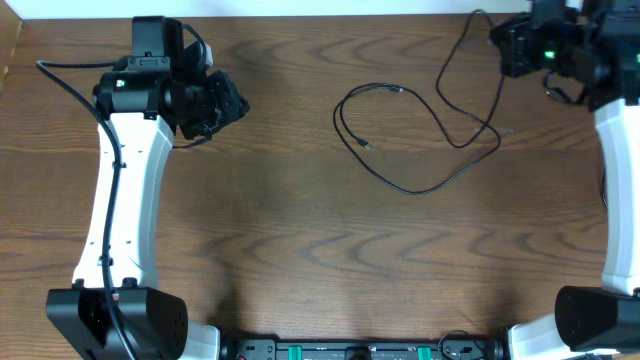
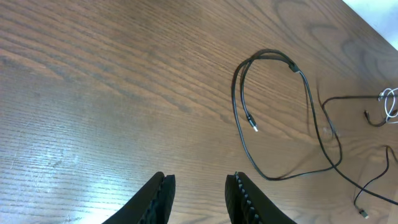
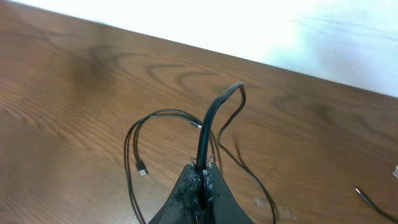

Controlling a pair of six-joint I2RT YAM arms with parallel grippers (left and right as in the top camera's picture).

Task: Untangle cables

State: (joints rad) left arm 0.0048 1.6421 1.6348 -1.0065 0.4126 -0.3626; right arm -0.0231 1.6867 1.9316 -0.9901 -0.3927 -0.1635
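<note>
Overhead, the black cable [image 1: 412,191] lies looped on the worktop [image 1: 300,260], centre-right. A middle stretch rises to the right tool [image 3: 200,174], whose fingers are pressed together, pinching it. The left tool [image 2: 199,182] stands partly spread and empty, well apart from the loops.

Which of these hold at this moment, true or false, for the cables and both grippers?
1. The right gripper is shut on the black cable. True.
2. The left gripper grips the black cable. False: its jaws stand open and empty over bare table, short of the cable.
3. Most of the black cable lies in loose loops on the table. True.
4. The white cable lies between the left gripper's fingers. False: it shows only at the far right edge of the left wrist view, well away from them.
</note>
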